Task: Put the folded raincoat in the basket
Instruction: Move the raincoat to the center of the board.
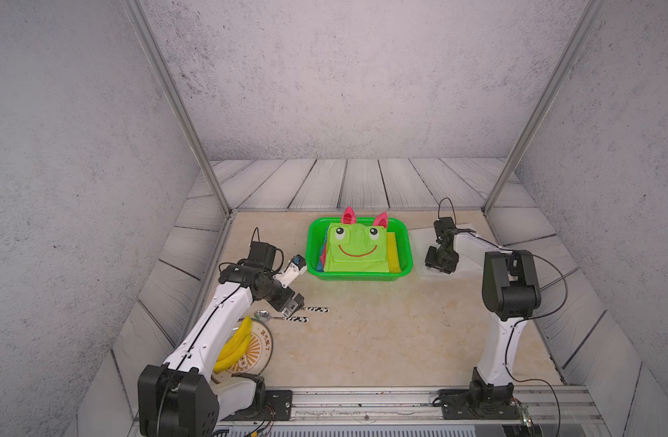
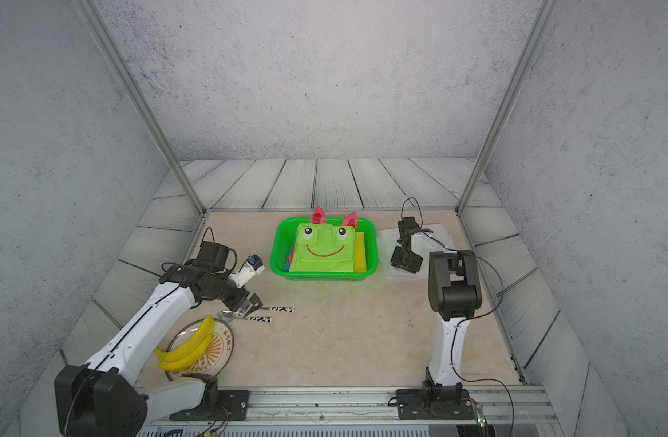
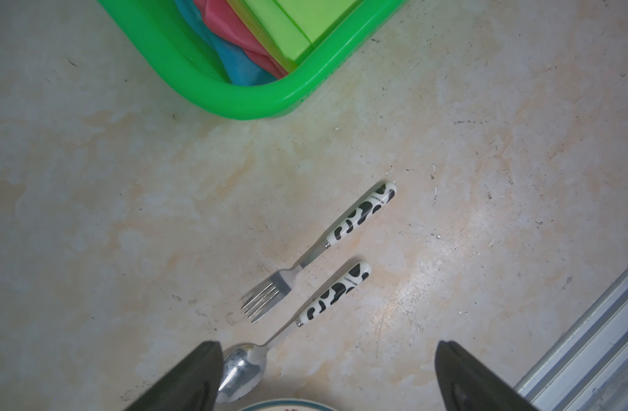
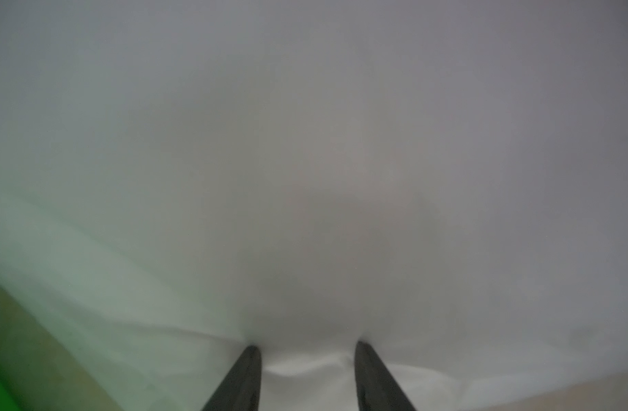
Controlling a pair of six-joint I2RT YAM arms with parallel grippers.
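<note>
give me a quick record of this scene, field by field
basket: shallow bright green plastic basket, mesh sides
in basket: lime-green frog-faced folded raincoat on top of other coloured folded pieces
right hand: tips pressed into a white folded sheet right of the basket, with a fold bunched between them; grip uncertain
left hand: open, holding nothing, above the cow-patterned spoon and fork
other: yellow bananas on a round plate

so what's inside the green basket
A folded frog raincoat lies on top of yellow, pink and blue fabric in the basket; anything below is covered.
</note>
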